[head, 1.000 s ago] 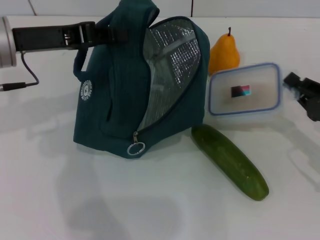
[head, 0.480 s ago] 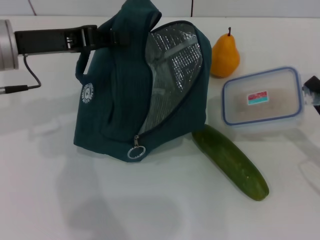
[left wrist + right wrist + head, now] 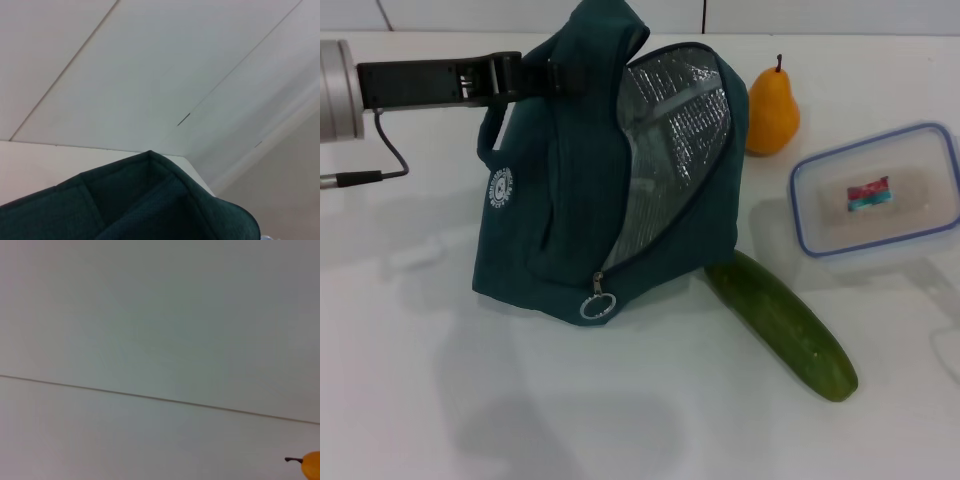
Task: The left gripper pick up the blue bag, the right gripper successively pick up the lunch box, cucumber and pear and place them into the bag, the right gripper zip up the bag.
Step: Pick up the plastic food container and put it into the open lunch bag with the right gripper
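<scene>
White table (image 3: 620,420) fills nearly all of our head view; surface plain, matte, unmarked. Soft grey shadows lie on it, none hard-edged; light looks even and diffuse. Behind the far edge we see pale wall panels (image 3: 840,15) split by thin dark vertical seams. In the left wrist view we note the same pale panelling (image 3: 150,75), crossed by fine joint lines, meeting a beige surface (image 3: 295,190) at a corner.
</scene>
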